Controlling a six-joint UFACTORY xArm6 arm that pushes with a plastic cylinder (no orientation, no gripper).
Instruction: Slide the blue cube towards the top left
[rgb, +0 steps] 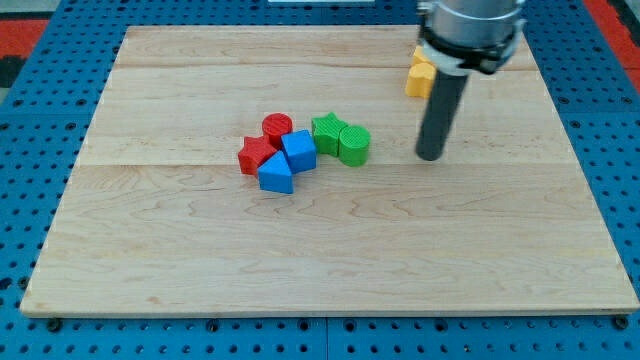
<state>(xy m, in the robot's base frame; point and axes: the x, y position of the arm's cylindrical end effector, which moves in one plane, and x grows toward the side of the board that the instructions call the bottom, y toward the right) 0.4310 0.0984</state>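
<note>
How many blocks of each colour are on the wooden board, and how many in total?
Red: 2, a cylinder and a star
Blue: 2, a cube and a wedge-like block
Green: 2, a star and a cylinder
Yellow: 2 blocks, partly hidden
Total: 8

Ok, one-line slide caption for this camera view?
My tip rests right of the green cylinder and green star, with the blue cube clustered among red blocks and yellow blocks behind the rod.
</note>
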